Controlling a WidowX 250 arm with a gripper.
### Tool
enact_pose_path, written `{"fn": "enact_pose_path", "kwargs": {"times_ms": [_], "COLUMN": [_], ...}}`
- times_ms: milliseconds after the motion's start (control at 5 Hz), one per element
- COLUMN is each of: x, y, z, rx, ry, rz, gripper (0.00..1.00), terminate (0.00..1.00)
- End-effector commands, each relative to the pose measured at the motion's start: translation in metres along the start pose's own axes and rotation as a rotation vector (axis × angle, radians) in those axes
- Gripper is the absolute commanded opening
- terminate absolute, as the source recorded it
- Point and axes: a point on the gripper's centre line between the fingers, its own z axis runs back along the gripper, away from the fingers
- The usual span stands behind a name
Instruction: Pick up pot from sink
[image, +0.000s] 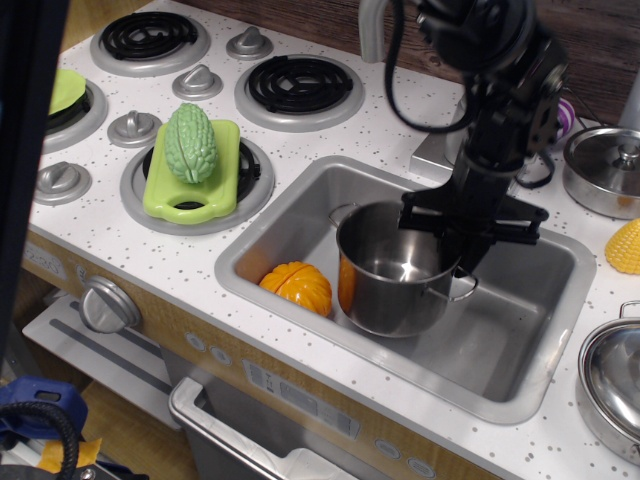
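Observation:
The pot (395, 275) is a tall shiny steel cylinder without a lid, standing in the middle of the sink (300, 222). It is nearly upright and looks raised a little off the sink floor. My gripper (463, 255) comes down from above and is shut on the pot's right rim, just above its small wire handle (462, 290). One finger is inside the pot and one is outside. The pot's left handle (343, 211) shows at the far rim.
An orange toy pumpkin (297, 285) lies in the sink against the pot's left side. A green gourd (190, 142) on a green board (200, 195) sits on a burner at left. Lidded steel pots (605, 170) (612, 385) and yellow corn (625, 245) stand at right.

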Motion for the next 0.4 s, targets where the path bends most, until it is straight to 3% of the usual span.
{"fn": "enact_pose_path", "kwargs": {"times_ms": [0, 200], "x": [0.0178, 0.0166], "y": [0.0026, 0.0046], "z": [0.0675, 0.0773], "rx": [-0.023, -0.002], "ry": [-0.067, -0.094], "rz": [-0.006, 0.0], "gripper": [0.0, 0.0], "terminate": [0.0, 1.0]}}
